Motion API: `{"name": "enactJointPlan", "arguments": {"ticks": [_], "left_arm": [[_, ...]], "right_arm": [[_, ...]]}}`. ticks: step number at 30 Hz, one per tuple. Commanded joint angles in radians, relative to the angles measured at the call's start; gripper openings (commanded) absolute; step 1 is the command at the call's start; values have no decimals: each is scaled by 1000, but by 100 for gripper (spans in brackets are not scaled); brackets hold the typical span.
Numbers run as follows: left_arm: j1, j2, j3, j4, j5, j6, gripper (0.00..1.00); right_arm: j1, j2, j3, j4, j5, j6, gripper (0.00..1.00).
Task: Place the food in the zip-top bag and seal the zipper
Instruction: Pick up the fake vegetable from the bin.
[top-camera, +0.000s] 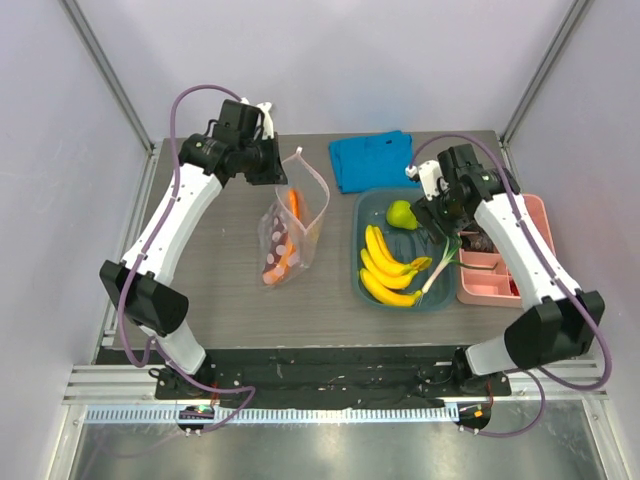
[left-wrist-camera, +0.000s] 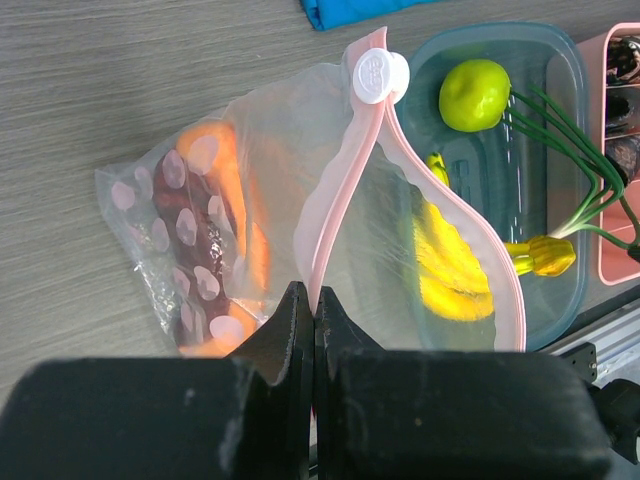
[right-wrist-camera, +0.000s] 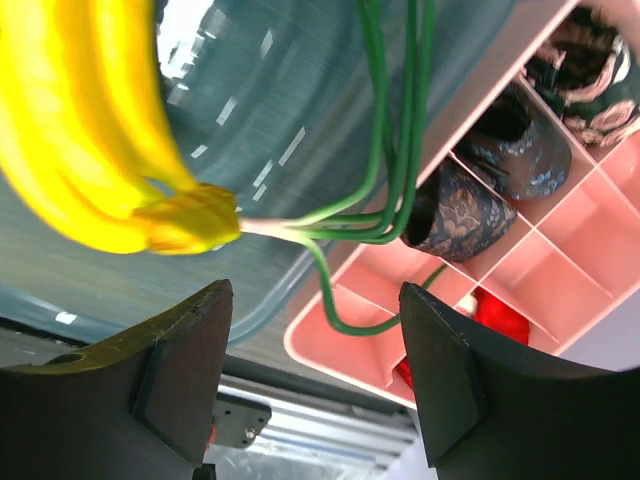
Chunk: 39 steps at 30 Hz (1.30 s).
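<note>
The left gripper (left-wrist-camera: 313, 305) has its black fingers pressed together on the zipper (left-wrist-camera: 340, 190), pinching the pink strip at the mouth of the bag (left-wrist-camera: 200, 230). The white slider (left-wrist-camera: 380, 76) sits at the strip's far end. The bag rests on the table (top-camera: 220, 260) left of the tub (top-camera: 362, 290), mouth gaping. A carrot (left-wrist-camera: 225, 170) is inside, beside a dark shape (left-wrist-camera: 185, 250) too veiled by plastic to name.

Bananas (top-camera: 385, 268), pear (top-camera: 401, 214) and onion (top-camera: 440, 265) lie in the tub. The right gripper (right-wrist-camera: 315, 300) hangs over the onion stalks, fingers wide apart, touching nothing. In its view the bananas are blurred and cut off. The tray (top-camera: 540, 215) and cloth (top-camera: 370, 160) lie just beside the tub.
</note>
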<state>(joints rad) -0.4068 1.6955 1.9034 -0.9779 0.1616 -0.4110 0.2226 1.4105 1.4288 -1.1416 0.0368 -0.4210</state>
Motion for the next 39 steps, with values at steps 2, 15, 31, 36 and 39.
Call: {"name": "enactJointPlan", "arguments": {"ticks": [2, 15, 31, 36, 39], "left_arm": [[-4, -10, 11, 38, 15, 3, 0], [-6, -16, -4, 39, 26, -2, 0], [-4, -10, -21, 41, 36, -8, 0], [-4, -2, -21, 39, 36, -9, 0], [-4, -3, -20, 35, 35, -6, 0]], "right_arm": [[-49, 132, 65, 10, 117, -9, 72], [-135, 439, 320, -81, 23, -7, 67], [-105, 567, 450, -150, 6, -113, 58], [-60, 630, 511, -185, 55, -191, 61], [-52, 674, 532, -199, 89, -229, 66]]}}
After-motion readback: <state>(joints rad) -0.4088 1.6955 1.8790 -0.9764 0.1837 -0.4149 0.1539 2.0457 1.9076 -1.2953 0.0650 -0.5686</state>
